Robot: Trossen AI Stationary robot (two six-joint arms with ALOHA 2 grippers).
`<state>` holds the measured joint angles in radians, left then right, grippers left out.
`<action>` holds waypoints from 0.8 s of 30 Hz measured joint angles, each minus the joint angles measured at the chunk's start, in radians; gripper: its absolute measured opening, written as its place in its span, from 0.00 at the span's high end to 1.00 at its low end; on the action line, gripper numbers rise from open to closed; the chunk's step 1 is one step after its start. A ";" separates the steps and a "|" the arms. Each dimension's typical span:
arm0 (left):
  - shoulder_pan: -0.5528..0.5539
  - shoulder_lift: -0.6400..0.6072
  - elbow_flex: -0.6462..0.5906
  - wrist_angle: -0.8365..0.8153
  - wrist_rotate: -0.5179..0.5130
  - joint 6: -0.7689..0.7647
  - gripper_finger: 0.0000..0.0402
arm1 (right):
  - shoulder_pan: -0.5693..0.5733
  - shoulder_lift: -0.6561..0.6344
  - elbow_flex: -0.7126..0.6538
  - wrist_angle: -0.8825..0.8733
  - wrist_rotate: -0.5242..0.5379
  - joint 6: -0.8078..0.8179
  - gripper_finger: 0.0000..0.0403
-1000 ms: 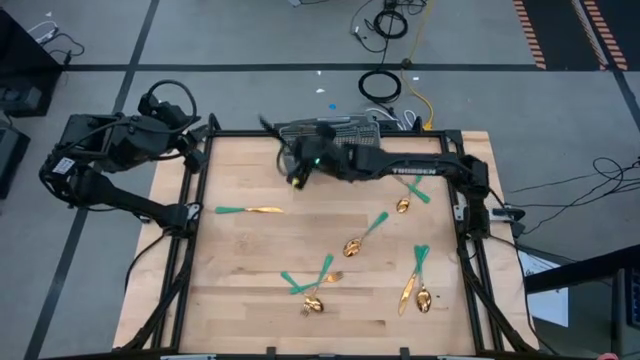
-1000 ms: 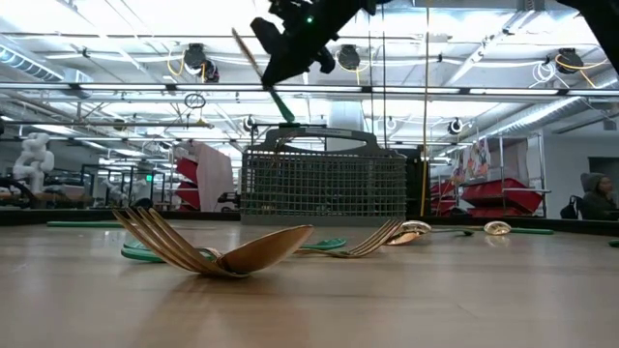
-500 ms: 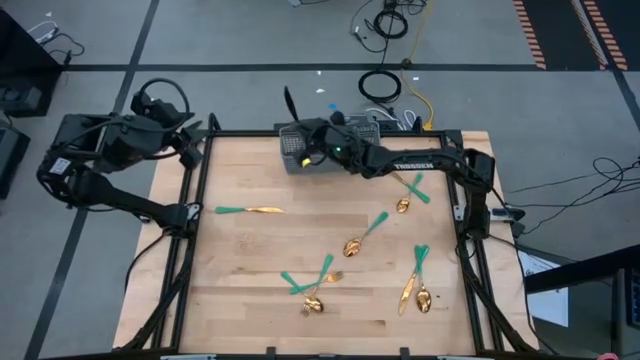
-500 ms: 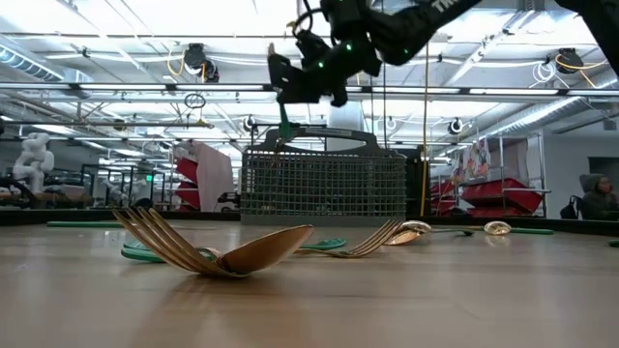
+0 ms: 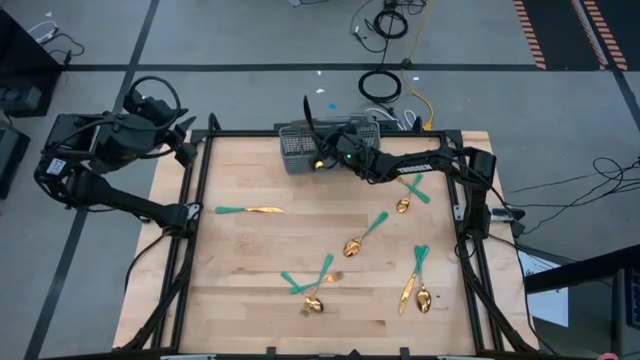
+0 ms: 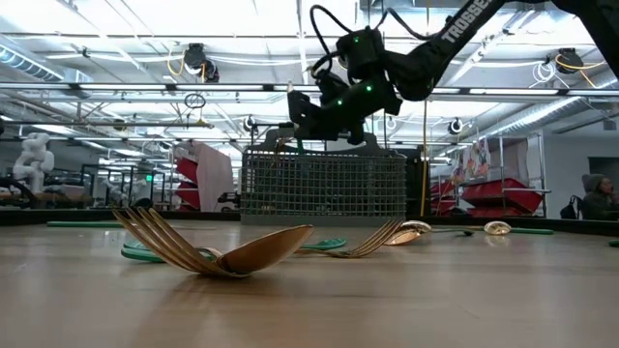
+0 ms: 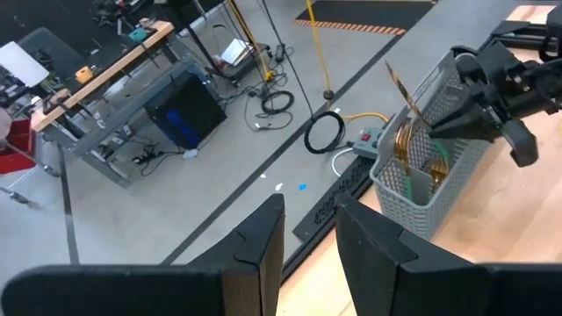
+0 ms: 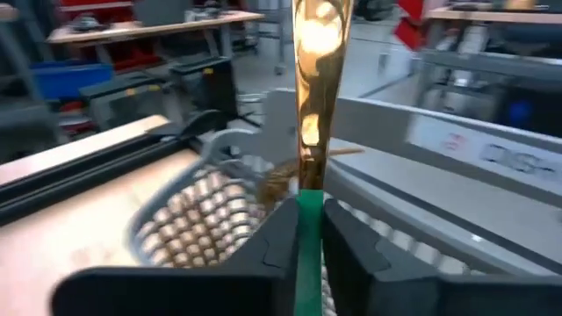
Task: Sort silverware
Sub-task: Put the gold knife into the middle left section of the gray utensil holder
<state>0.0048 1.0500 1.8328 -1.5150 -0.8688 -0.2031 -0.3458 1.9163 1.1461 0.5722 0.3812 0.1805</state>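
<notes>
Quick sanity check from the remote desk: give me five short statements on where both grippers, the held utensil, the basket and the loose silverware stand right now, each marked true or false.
1. The right gripper is shut on a gold, teal-handled utensil. True.
2. That gripper is above the grey basket at the table's far edge. True.
3. The basket is empty. False: the left wrist view shows gold pieces already standing in it.
4. The left gripper is picking a fork off the table. False: it is open, holds nothing, and sits off the table's left far corner.
5. All silverware is off the table. False: several pieces remain, such as the one lying alone at left.
</notes>
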 joint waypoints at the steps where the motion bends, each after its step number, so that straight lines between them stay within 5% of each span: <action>1: 0.000 0.000 0.000 0.000 0.000 0.000 0.73 | 0.000 0.000 0.001 0.002 -0.026 -0.006 0.85; 9: 0.000 0.000 0.000 -0.001 0.000 -0.006 0.73 | 0.001 -0.041 0.001 -0.039 -0.097 -0.009 0.53; 14: 0.001 0.014 -0.035 -0.057 0.035 -0.170 0.73 | 0.014 -0.168 0.001 -0.088 -0.095 -0.046 0.47; 24: 0.001 0.112 -0.566 0.007 0.356 -0.383 0.82 | 0.063 -0.555 0.003 -0.326 -0.085 -0.226 0.47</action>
<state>0.0059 1.1617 1.2664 -1.5083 -0.5128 -0.5866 -0.2824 1.3617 1.1488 0.2458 0.2966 -0.0455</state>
